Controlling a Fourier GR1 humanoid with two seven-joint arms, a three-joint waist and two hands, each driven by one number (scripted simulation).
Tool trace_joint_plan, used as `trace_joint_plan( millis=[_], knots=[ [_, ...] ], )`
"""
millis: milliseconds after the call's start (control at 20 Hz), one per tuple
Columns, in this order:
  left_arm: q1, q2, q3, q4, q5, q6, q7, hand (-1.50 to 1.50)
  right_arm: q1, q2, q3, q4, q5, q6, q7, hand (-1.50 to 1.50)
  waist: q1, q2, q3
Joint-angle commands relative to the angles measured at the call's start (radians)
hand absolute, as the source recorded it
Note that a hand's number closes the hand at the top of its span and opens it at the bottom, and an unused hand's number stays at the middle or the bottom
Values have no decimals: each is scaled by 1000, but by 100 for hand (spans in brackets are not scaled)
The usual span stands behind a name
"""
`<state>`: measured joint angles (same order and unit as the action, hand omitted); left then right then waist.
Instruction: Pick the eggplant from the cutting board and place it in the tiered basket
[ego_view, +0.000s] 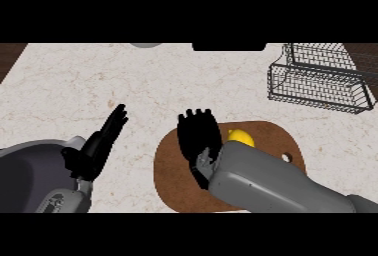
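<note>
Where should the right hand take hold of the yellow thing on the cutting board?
Only a small part of the yellow item shows, beside the right hand on the cutting board. Its shape is mostly hidden, so probably close across that exposed end, coming from above and the left.

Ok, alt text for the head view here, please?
The right robot hand hovers open over a brown cutting board, beside a yellow object, not clearly an eggplant. The left robot hand rests open at lower left. A wire tiered basket stands at upper right.
</note>
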<state>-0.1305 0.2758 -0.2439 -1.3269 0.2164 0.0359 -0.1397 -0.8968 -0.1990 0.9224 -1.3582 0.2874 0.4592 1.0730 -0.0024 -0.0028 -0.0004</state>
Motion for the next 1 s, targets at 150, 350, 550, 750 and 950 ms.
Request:
trace_joint_plan(
  millis=[150,350,550,750,950],
  knots=[
    [-18,2,28,-3,-9,-13,23,0,124,-25,-16,-59,77,40,135,-150,-4,0,0],
    [-61,-19,45,28,-19,-12,27,0,136,-35,-52,25,135,50,29,-150,1,3,0],
    [8,-41,24,-23,-44,-12,15,0,201,-9,-77,-13,198,56,34,-150,4,1,0],
    [5,-37,45,-6,-49,-35,18,0,279,1,-62,34,284,24,-56,-150,5,3,0],
    [22,-62,33,-59,-75,-40,44,0,262,84,-128,113,359,9,-146,150,9,3,0]
  ],
)
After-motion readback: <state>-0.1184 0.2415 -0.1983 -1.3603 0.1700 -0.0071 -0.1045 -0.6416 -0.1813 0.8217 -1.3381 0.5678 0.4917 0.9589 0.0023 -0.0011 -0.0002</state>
